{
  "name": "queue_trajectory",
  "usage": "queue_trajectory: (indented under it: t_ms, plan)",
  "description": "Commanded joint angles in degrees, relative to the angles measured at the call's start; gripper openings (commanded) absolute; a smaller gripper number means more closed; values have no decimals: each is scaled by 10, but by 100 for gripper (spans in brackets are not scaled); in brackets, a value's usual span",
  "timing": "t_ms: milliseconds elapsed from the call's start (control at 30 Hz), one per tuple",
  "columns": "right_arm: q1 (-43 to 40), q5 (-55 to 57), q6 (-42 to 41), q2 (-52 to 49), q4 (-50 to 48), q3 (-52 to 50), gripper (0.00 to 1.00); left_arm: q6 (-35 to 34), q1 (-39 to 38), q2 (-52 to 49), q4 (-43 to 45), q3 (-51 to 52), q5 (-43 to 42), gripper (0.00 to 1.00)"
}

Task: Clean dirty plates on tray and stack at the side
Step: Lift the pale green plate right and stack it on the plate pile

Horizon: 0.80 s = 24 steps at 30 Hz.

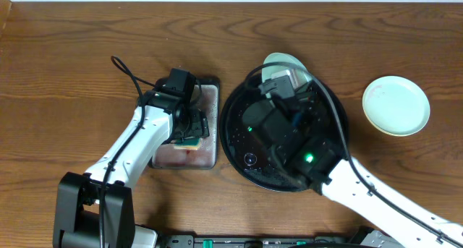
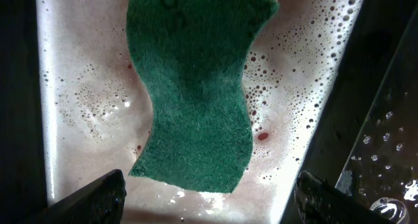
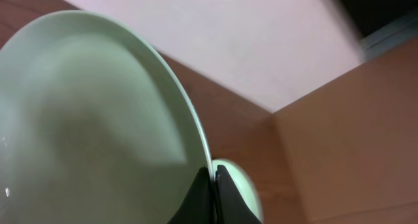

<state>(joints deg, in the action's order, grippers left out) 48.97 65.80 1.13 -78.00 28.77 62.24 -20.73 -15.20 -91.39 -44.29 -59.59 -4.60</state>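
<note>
Plate [image 3: 98, 119], pale mint, pinched at its rim in the clenched jaws of the right gripper [image 3: 212, 188], tilts up over the black tray [image 1: 239, 150], likely on its way to be stacked. Left gripper [image 2: 210, 201] hangs released above the green sponge [image 2: 196, 87] in suds. A 2nd plate [image 1: 396, 105] sits aside.

No lettering, label, brand mark, number or sign legible anywhere in the three views.
</note>
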Motion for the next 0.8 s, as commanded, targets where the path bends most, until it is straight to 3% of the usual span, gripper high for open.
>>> queue_trajectory:
  t_ms: [0, 300, 367, 533, 767]
  plan:
    - [-78, -153, -106, -9, 19, 7, 1, 3, 0, 0, 0, 6, -3, 83]
    - [-322, -373, -308, -73, 98, 7, 1, 3, 0, 0, 0, 6, -3, 83]
    - [-430, -489, -348, -95, 99, 7, 1, 3, 0, 0, 0, 6, -3, 83]
    - [-590, -654, -378, -126, 80, 7, 1, 3, 0, 0, 0, 6, -3, 83]
    - [-736, -718, -384, -154, 80, 7, 1, 3, 0, 0, 0, 6, -3, 83]
